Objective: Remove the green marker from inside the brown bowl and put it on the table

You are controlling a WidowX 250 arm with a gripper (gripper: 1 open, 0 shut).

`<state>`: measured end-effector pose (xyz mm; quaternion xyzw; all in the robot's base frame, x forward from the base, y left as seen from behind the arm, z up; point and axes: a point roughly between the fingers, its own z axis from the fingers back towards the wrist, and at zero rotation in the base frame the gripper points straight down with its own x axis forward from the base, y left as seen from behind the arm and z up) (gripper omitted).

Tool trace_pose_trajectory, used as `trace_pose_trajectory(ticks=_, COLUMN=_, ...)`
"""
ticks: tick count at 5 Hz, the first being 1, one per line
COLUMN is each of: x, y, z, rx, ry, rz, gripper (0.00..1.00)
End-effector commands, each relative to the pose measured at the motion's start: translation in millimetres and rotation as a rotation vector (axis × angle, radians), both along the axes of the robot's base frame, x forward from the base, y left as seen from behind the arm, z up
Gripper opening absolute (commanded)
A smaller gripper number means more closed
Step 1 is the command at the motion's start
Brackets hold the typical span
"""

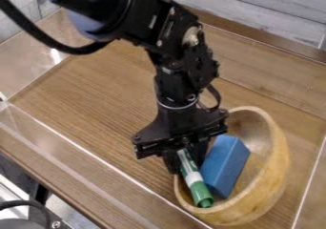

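Green marker (195, 182) | 1 | in bowl (265, 172) | printing unreadable

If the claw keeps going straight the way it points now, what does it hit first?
Likely the green marker, whose upper end is already at the claw; then the bowl's near wall. Depth is unclear.

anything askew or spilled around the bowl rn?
Nothing spilled or damaged that I see. The green marker leans in the brown bowl, top end at the gripper; blue block is tilted beside it.
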<state>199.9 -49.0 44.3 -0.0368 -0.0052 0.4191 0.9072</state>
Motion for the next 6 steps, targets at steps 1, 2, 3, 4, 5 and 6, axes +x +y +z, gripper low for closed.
trace_pose_trajectory(ticks=1, x=9.4, y=-1, z=14.4, rx=0.001, ry=-0.053, rz=-0.02, gripper=0.0)
trace_pose_trajectory(ticks=2, x=8.3, y=0, z=16.1, rx=0.007, ry=-0.049, rz=-0.03, gripper=0.0)
trace_pose_trajectory(ticks=3, x=7.5, y=2, z=18.1, rx=0.012, ry=-0.047, rz=-0.039, gripper=0.0)
trace_pose_trajectory(ticks=4, x=7.2, y=3, z=19.4, rx=0.016, ry=-0.045, rz=-0.048, gripper=0.0)
trace_pose_trajectory(ticks=5, x=6.7, y=4, z=21.5, rx=0.019, ry=-0.043, rz=-0.056, gripper=0.0)
trace_pose_trajectory(ticks=6, x=6.4, y=5, z=24.5, rx=0.02, ry=-0.044, rz=-0.061, gripper=0.0)
